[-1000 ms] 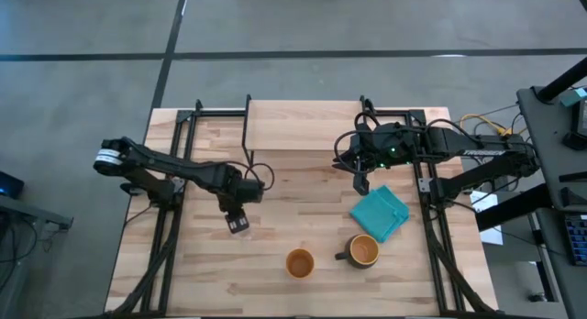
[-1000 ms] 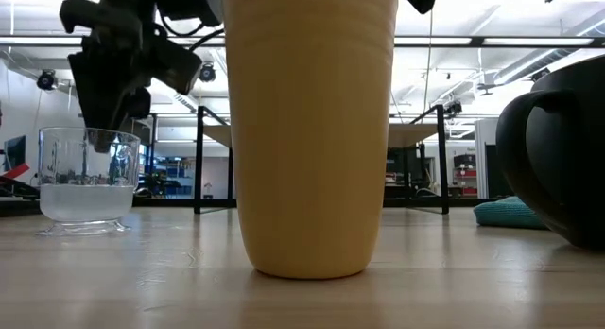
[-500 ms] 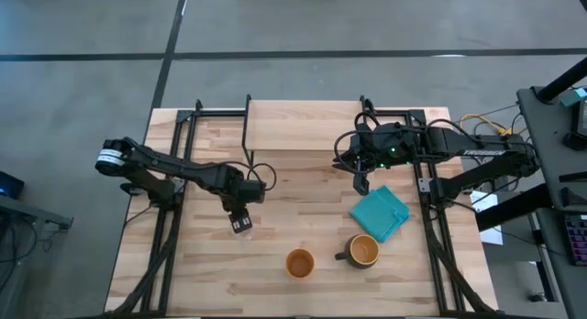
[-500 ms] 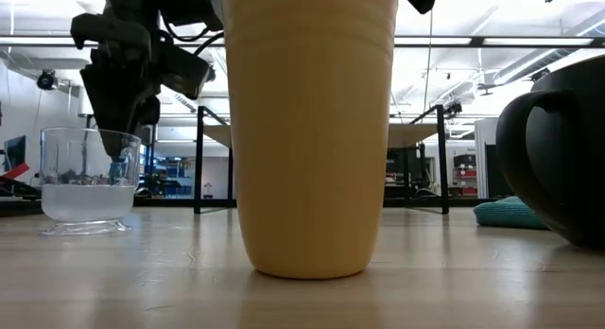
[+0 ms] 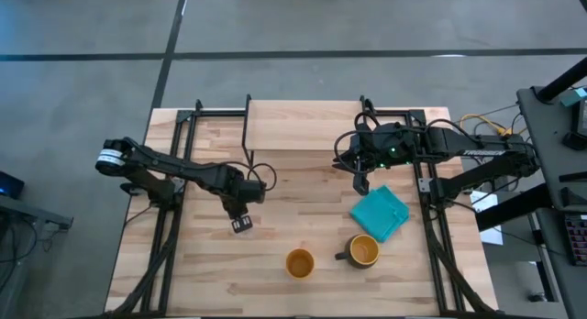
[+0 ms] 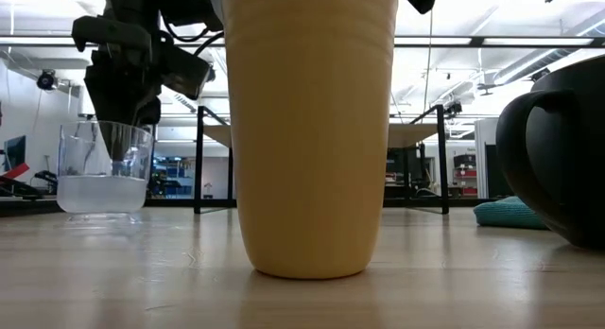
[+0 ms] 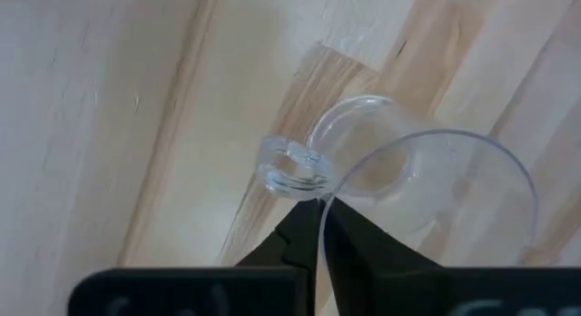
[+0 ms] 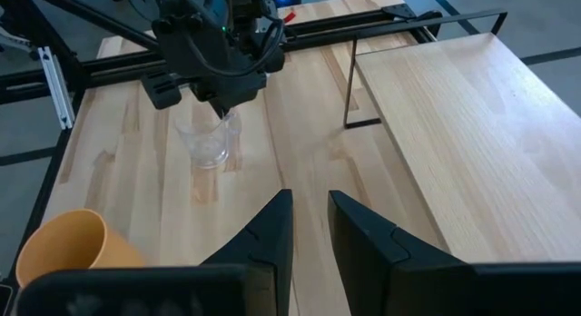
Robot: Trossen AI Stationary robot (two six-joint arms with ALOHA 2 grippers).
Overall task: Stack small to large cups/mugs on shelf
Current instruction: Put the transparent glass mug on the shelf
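Clear cup [image 6: 102, 173] now tilted, lifted by left gripper [image 6: 119, 140]; contact w/ table unclear.

Even, bright overhead light falls on the table [image 5: 303, 186], with only faint, short shadows. In the low view, ceiling strip lights glare white behind, and the near yellow-orange cup [image 6: 310, 130] and dark mug [image 6: 558, 159] look soft. The left wrist view is pale and washed out, with the clear cup [image 7: 399, 184] slightly blurred.
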